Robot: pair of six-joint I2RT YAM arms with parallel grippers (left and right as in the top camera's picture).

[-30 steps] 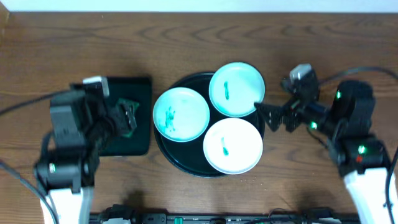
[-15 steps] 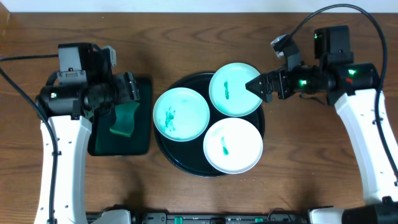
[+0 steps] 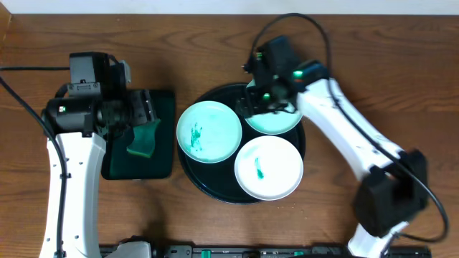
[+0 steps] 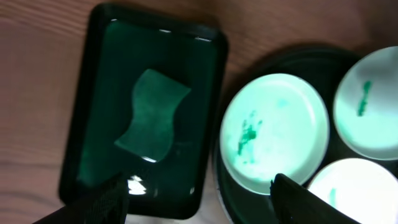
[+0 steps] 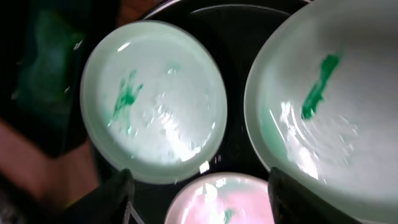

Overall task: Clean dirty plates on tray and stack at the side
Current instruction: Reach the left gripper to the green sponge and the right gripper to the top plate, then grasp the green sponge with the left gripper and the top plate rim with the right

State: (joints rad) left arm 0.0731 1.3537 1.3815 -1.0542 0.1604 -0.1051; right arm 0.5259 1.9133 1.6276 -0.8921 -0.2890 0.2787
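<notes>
The right end effector (image 5: 205, 196), released, is hovering over the plates (image 3: 209, 131) on the tray (image 3: 215, 179); the left end effector (image 4: 199, 199), released, over the sponge (image 4: 152, 115).

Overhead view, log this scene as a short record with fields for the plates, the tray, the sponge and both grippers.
count: three plates, all on the black tray, none stacked
left plate: green smears, at tray's left edge
back plate: green streak, partly under right arm
front plate: small green mark
sponge: lying in the dark-green tray
left gripper: open, above the dark-green tray
right gripper: open, above the plates
</notes>
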